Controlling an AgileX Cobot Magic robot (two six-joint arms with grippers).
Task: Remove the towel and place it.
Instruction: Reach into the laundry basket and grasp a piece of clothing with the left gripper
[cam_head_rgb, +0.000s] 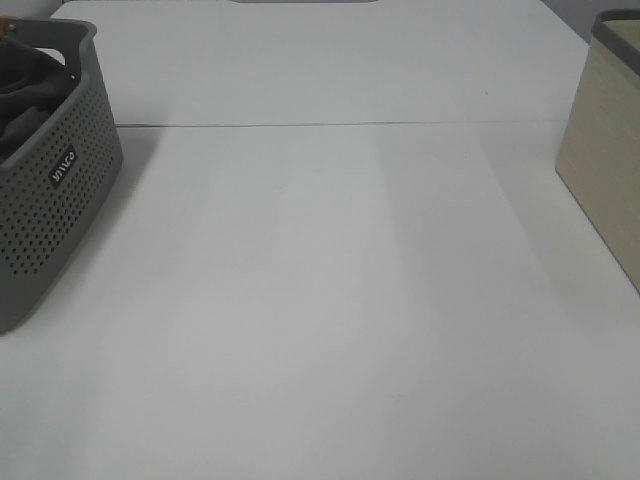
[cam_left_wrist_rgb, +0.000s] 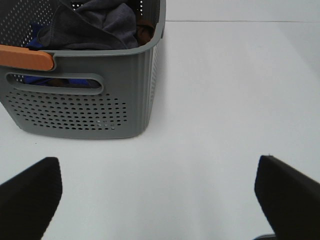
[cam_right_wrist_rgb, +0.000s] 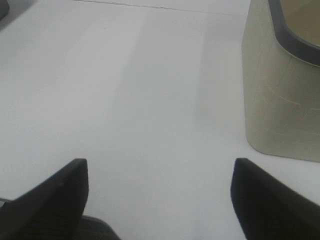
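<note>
- Left gripper (cam_left_wrist_rgb: 157, 172) hangs over the white table (cam_left_wrist_rgb: 225, 100), its jaws spread wide and holding nothing.
- Right gripper (cam_right_wrist_rgb: 160, 170) gapes less wide but also empty, near one beige bin (cam_right_wrist_rgb: 280, 100).
- One dark charcoal-grey plush towel (cam_left_wrist_rgb: 95, 25) lies bunched inside one grey perforated plastic basket (cam_left_wrist_rgb: 75, 110), with one blue cloth (cam_left_wrist_rgb: 55, 80) showing beneath it.
- Crumpled as it is, its long axis cannot be told.

High cam overlooks table (cam_head_rgb: 320, 300); left wrist cam shares basket (cam_left_wrist_rgb: 75, 110), close.
</note>
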